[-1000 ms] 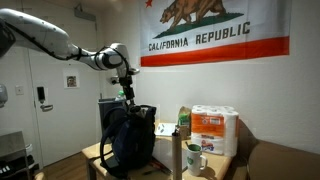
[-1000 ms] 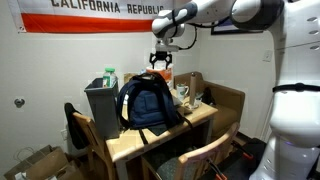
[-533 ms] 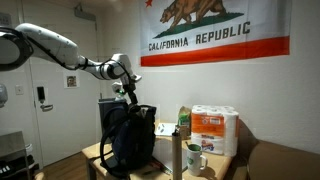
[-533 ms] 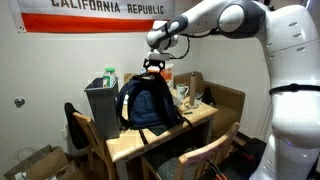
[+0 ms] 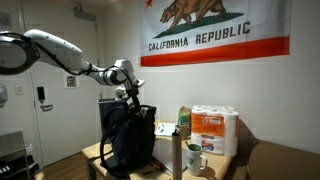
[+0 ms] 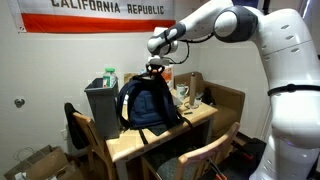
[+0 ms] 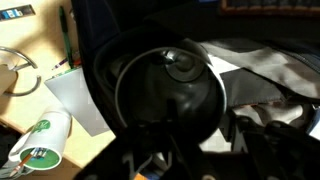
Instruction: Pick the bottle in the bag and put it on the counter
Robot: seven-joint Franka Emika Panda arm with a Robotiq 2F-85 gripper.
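Observation:
The bag (image 5: 130, 140) is a dark navy-and-black backpack standing upright on the counter (image 6: 128, 147); it shows in both exterior views (image 6: 150, 102). My gripper (image 5: 128, 99) hangs at the bag's open top, its fingertips at or just inside the opening (image 6: 157, 70). In the wrist view the bottle (image 7: 165, 85) appears as a dark round top, ringed by a pale rim, down inside the bag's mouth. My gripper (image 7: 200, 158) is dark and blurred at the lower edge there. Whether the jaws are open or shut does not show.
On the counter stand a white-and-orange paper-towel pack (image 5: 213, 130), a white mug (image 5: 195, 158), a tall cardboard tube (image 5: 177, 157) and a grey bin (image 6: 100, 105). A white sheet (image 7: 75, 97) and a green-labelled bottle (image 7: 38, 142) lie beside the bag. A wooden chair (image 6: 205, 160) stands in front.
The arm has come down and my gripper has dropped from above the bag to its open top. The bag and the other things on the counter have not moved.

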